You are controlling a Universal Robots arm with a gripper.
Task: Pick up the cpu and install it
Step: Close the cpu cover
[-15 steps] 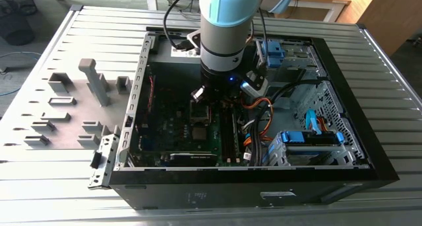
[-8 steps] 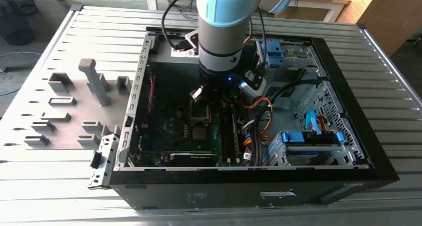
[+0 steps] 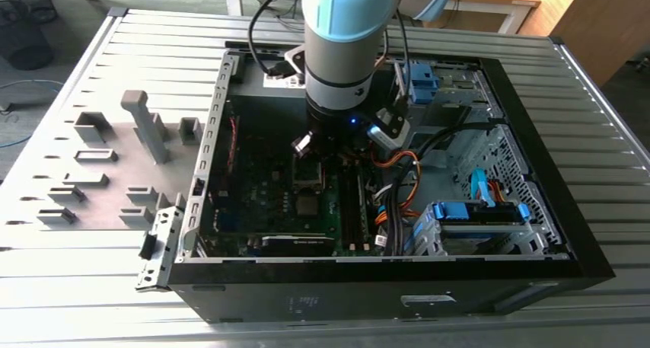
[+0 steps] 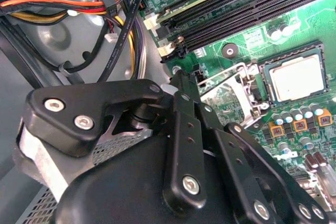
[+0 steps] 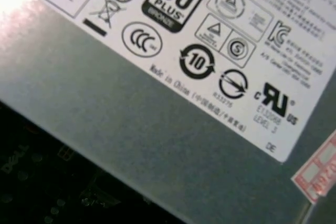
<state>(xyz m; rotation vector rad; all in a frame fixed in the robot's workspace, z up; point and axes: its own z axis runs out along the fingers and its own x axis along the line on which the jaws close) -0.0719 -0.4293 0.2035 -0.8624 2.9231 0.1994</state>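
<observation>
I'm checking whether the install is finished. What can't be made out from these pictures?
1. Exterior view: the arm covers the middle of the motherboard.
2. Second wrist view: the cpu lies in its socket, but whether it is fully seated is too fine to judge; the gripper hides the board beneath it.
3. First wrist view: the corner beside the labelled grey housing is too dark to identify.

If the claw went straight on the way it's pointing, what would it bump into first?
Probably the green motherboard, right by the open metal bracket beside the cpu. Depth past the claw is hard to judge, so it might catch the bracket first.
</observation>
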